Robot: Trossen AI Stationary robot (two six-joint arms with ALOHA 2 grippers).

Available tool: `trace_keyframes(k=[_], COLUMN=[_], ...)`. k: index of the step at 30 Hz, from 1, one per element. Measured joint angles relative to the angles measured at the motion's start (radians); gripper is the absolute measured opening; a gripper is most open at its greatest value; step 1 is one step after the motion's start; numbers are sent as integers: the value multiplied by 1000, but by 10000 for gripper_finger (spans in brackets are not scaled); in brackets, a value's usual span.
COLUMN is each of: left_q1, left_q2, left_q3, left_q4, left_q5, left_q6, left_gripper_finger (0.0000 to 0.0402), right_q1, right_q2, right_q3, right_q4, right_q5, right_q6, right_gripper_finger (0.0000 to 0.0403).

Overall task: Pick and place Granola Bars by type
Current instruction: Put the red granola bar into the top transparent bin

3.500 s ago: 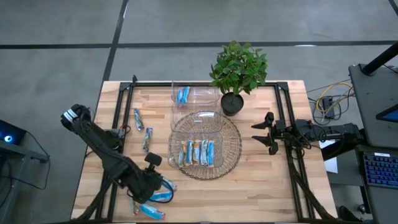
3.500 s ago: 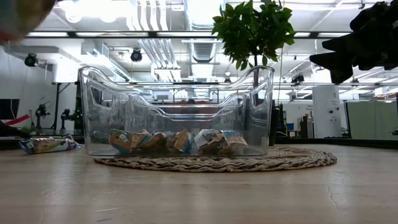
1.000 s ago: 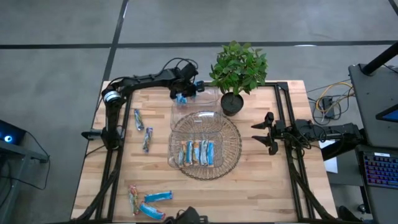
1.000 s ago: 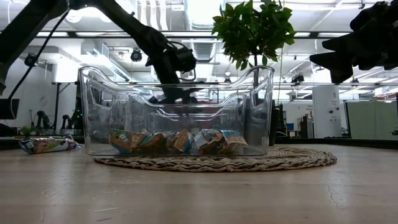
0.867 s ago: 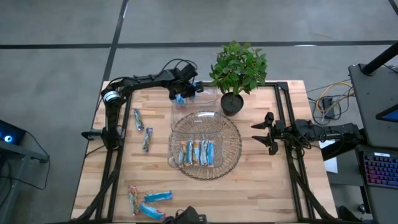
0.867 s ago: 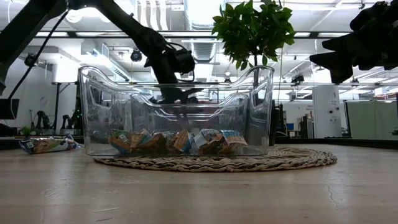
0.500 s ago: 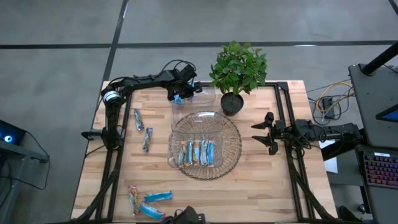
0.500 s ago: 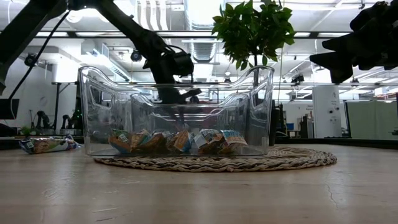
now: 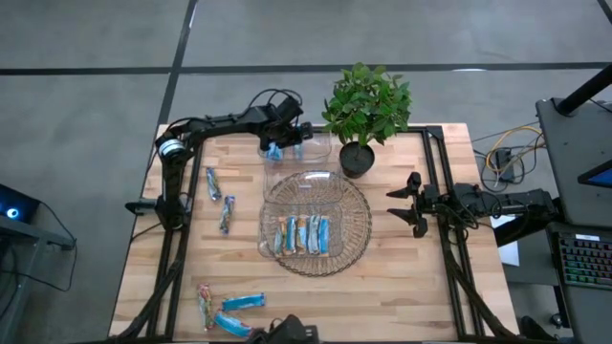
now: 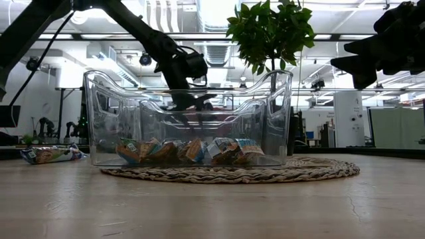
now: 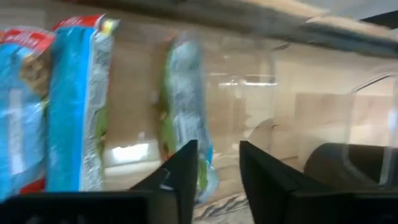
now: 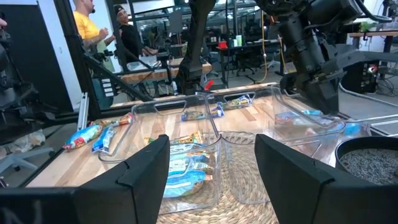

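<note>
My left gripper [image 9: 278, 145] reaches over the far clear container [image 9: 325, 145], open, fingers pointing down into it [image 11: 219, 152]. In the left wrist view a blurred blue-green bar [image 11: 181, 106] lies on the container floor just beyond one finger, beside two more blue bars [image 11: 74, 106]. Whether a finger touches it, I cannot tell. The near clear container [image 9: 316, 183] holds several bars [image 9: 304, 234] side by side. Two bars [image 9: 212, 182] [image 9: 227, 212] lie flat on the table's left side, and three [image 9: 229, 311] by the near edge. My right gripper [image 9: 413, 203] waits open at the table's right.
The near container stands on a round woven mat [image 9: 359, 239]. A potted plant [image 9: 366, 110] stands at the far edge, right beside the far container. Black rails [image 9: 180, 210] run along both sides of the table. People show in the room beyond [image 12: 93, 25].
My left gripper has moved from the table's near left corner to over the far container, and is now lower. The bars on the table and in the near container have kept their places. The right arm has not moved.
</note>
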Motion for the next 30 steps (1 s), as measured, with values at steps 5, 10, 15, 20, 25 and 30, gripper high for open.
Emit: trace_keyframes(k=[5,10,15,20,25,30], left_q1=[4,4,-1,-13,-29,-56], left_q2=[0,0,-6,-40,-82,-166], left_q3=[33,121,266,408,517,528], left_q4=[39,70,-15,-187,-324,-408], left_q5=[1,39,115,69,-14,-18], left_q6=[3,65,167,257,309,347], left_gripper_finger=[139,144,144,144,144,144], right_q1=[0,0,0,0,0,0], right_q2=[0,0,0,0,0,0], right_q3=[0,0,0,0,0,0], right_q4=[0,0,0,0,0,0], right_q5=[0,0,0,0,-1,1], right_q6=[0,0,0,0,0,0], right_gripper_finger=[224,224,224,224,224,224])
